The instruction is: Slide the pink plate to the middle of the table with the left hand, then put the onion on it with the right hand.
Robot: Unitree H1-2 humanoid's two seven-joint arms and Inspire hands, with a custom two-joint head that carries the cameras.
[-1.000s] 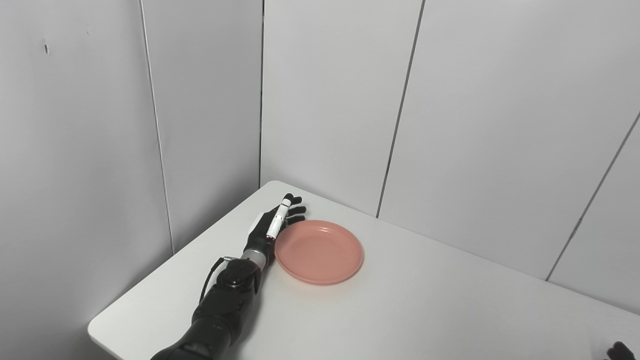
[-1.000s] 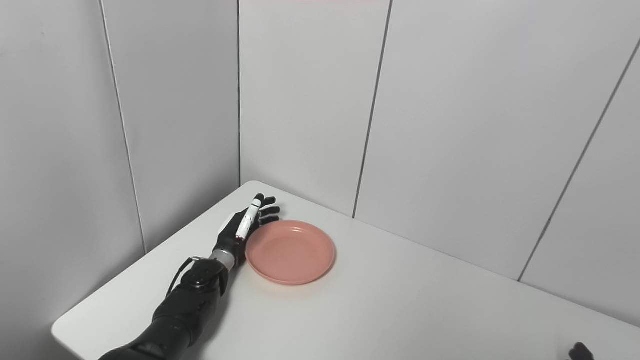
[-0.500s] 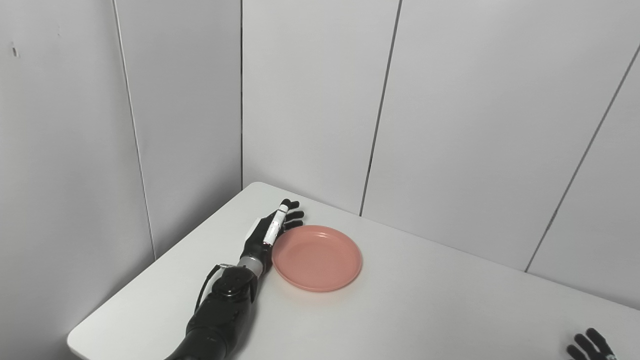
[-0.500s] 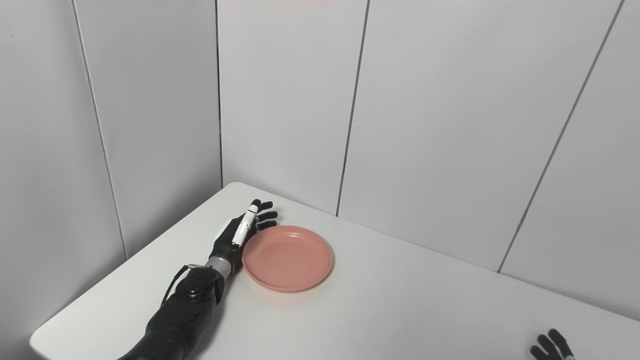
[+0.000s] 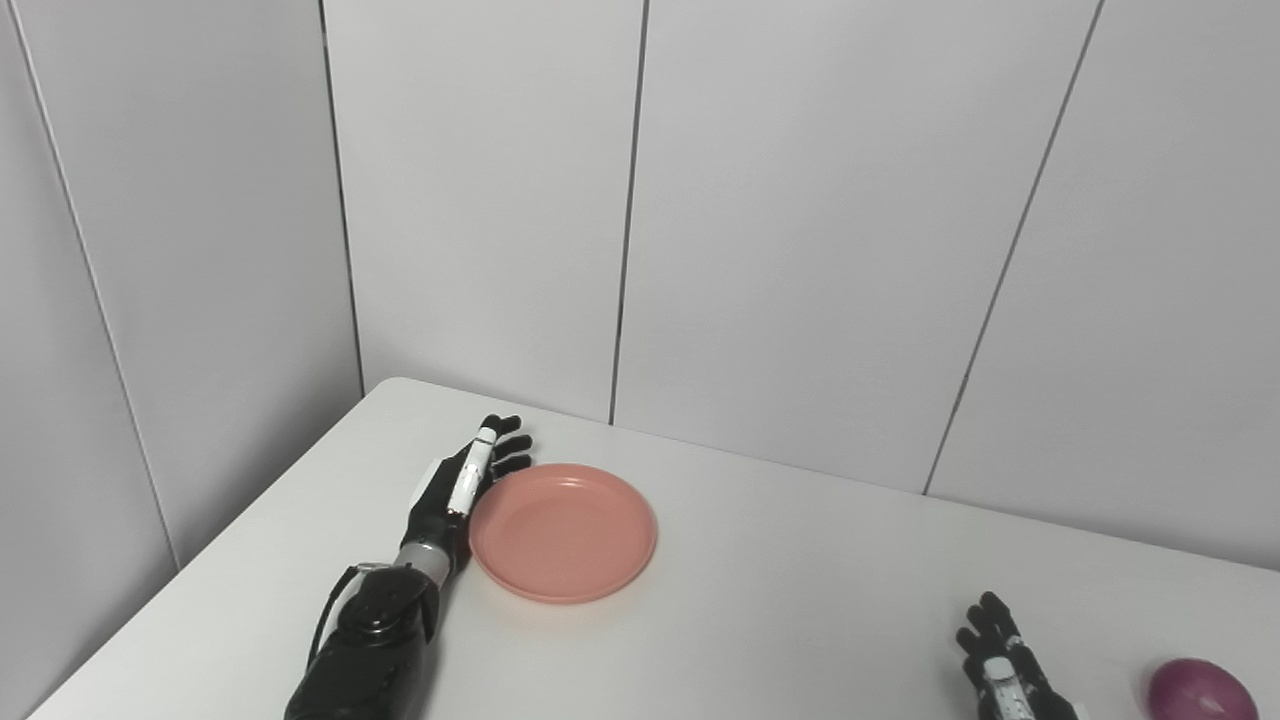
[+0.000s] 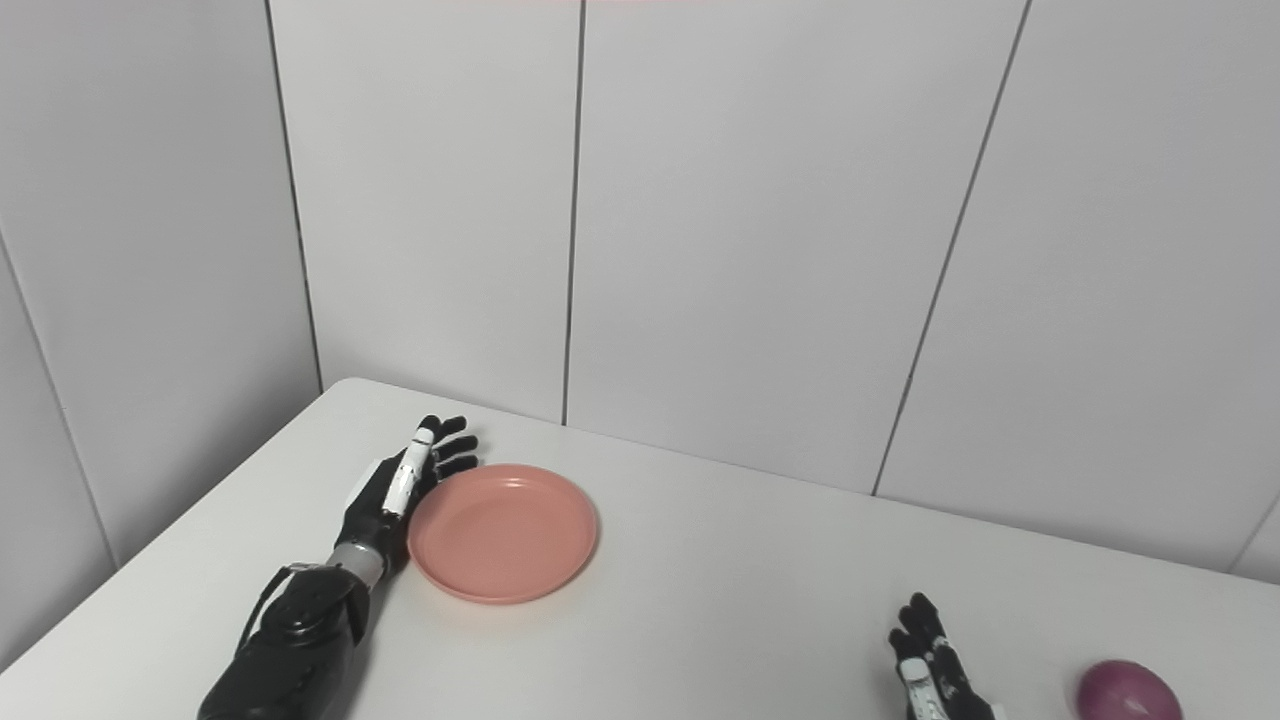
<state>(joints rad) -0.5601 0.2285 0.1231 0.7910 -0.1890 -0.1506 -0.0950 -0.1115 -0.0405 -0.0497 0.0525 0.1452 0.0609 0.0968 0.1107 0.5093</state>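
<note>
The pink plate (image 5: 562, 531) lies flat on the white table (image 5: 800, 590), left of its middle. My left hand (image 5: 462, 484) rests open on its edge against the plate's left rim, fingers stretched toward the back wall. A purple onion (image 5: 1200, 689) sits near the table's front right. My right hand (image 5: 1005, 665) rises from the bottom edge just left of the onion, open with fingers spread, not touching it. In the right eye view the plate (image 6: 502, 532), onion (image 6: 1124, 690) and right hand (image 6: 935, 668) stand the same way.
Grey panelled walls (image 5: 800, 250) close the table at the back and on the left. The table's back left corner (image 5: 390, 385) lies just behind my left hand.
The camera has swung to the right, so the whole picture shifted left; the onion and my right hand came into view. The left hand stays against the plate's rim.
</note>
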